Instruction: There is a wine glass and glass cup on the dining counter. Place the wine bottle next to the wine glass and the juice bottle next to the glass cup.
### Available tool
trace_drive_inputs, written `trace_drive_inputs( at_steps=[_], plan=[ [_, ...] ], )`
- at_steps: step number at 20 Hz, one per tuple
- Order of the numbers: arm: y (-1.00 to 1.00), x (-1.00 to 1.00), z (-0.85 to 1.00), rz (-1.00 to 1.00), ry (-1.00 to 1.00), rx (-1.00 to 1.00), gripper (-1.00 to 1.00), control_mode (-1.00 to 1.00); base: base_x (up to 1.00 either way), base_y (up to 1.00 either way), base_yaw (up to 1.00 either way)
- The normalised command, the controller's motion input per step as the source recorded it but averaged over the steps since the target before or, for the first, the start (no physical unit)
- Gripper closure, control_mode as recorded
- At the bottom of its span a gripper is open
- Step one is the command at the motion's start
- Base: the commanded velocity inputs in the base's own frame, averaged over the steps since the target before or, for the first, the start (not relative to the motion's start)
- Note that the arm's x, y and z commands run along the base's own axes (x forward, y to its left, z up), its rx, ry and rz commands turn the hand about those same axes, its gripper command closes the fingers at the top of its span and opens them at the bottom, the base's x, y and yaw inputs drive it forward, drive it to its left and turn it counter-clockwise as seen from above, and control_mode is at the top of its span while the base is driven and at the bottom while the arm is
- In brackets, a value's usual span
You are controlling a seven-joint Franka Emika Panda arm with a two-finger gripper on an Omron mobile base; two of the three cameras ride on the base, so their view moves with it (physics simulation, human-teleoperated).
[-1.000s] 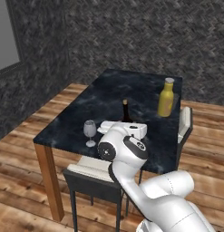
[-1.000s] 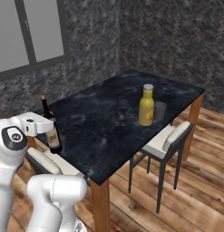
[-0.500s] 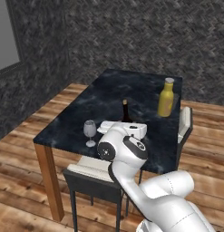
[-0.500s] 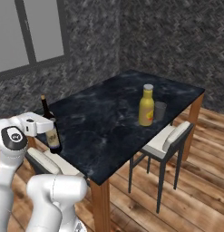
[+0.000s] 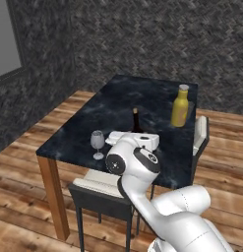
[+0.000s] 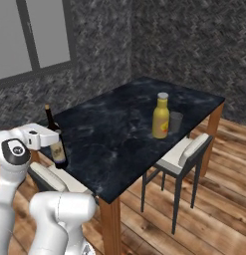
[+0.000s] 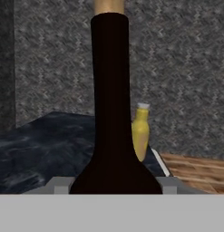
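Gripping the slim, tall, near-black wine bottle (image 7: 111,113) high on its body, the two-finger gripper (image 6: 54,142) is keeping its jaws closed around the glass, and the bottle is standing upright at the near corner of the black marbled dining counter (image 5: 142,93), just beside the small clear stemmed wine glass (image 5: 97,144). That closeness is the danger: if the jaws are opening while the hand is sliding sideways, the bottle could be tipping or the arm could be knocking the light glass off the near edge. Across the top, the stout yellow juice bottle (image 6: 161,116) is sitting just beside the greyish see-through glass cup (image 6: 176,121). Against the earlier pictures, nothing is shifting; arm, bottle and glass are all staying put.
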Motion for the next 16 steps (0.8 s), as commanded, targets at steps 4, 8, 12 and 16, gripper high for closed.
trace_drive_inputs(
  at_steps=[4,8,12,16],
  plan=[
    [0.07,0.31,0.00,0.00,0.00,0.00,1.00,-1.00,0.00,0.00,0.00],
    [0.06,0.42,0.00,0.00,0.00,0.00,1.00,-1.00,0.00,0.00,0.00],
    [0.11,0.38,0.00,0.00,0.00,0.00,1.00,-1.00,0.00,0.00,0.00],
    [0.20,0.20,0.00,0.00,0.00,0.00,1.00,-1.00,0.00,0.00,0.00]
  ],
)
